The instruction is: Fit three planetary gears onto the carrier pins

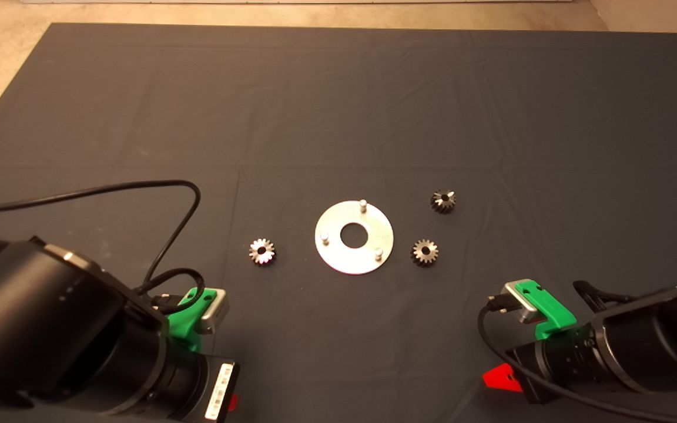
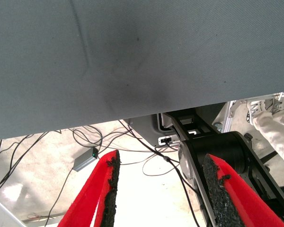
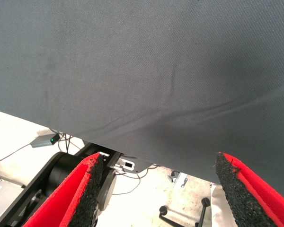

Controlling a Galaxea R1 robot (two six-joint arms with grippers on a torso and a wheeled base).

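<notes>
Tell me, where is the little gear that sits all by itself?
In the head view, the lone gear lies flat on the dark mat, left of the silver disc, across from the other two gears.

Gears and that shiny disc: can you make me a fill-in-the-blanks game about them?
1. The disc has ___ pins standing up.
2. ___ gears lie on the mat.
3. On the disc's left-arm side lies ___ gear.
4. The pins carry ___ gears so far.

Missing words: three; three; one; no.
</notes>
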